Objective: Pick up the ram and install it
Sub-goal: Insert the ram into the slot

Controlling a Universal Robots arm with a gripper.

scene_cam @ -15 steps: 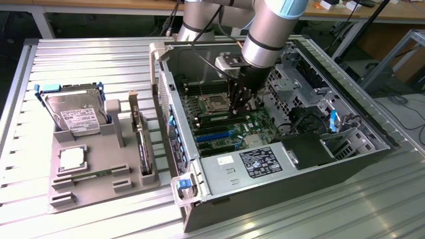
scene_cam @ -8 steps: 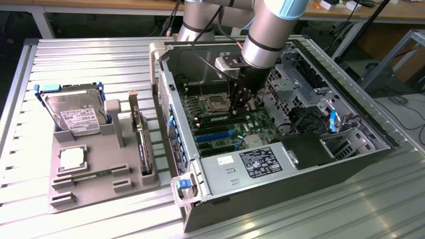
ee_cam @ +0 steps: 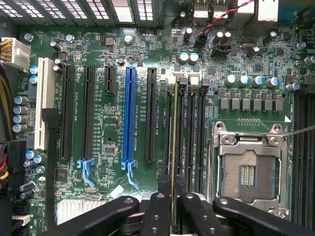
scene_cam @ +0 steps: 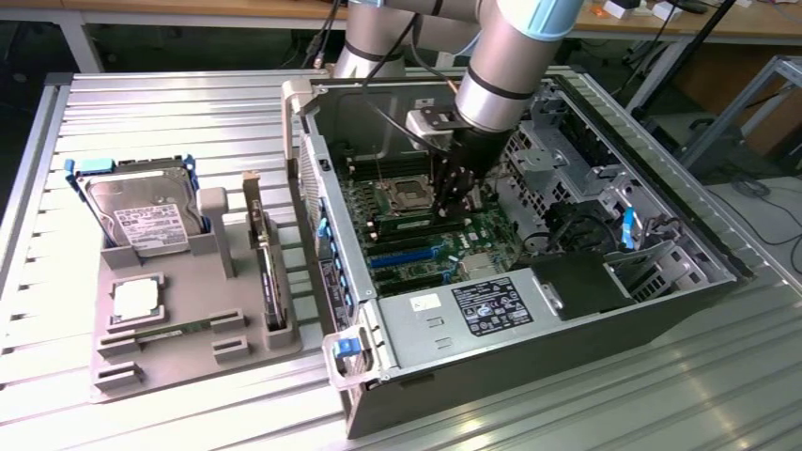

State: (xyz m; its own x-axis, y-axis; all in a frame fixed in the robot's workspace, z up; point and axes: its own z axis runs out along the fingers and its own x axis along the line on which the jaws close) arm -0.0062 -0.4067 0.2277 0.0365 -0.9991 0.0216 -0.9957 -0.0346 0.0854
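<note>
Jaws: pressed together, the ram [ee_cam: 173, 132] pinched edge-on between them.
Ram: held upright inside the open computer case [scene_cam: 527, 376], lined up along a memory slot beside the processor socket [ee_cam: 247, 172]; seating could not be told.
Tray [scene_cam: 188, 282]: laid on the bench [scene_cam: 163, 103], a hard drive [scene_cam: 141, 211] stood in it.

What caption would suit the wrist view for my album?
Tool gripping the ram edge-on at the memory slots, beside the empty processor socket.
</note>
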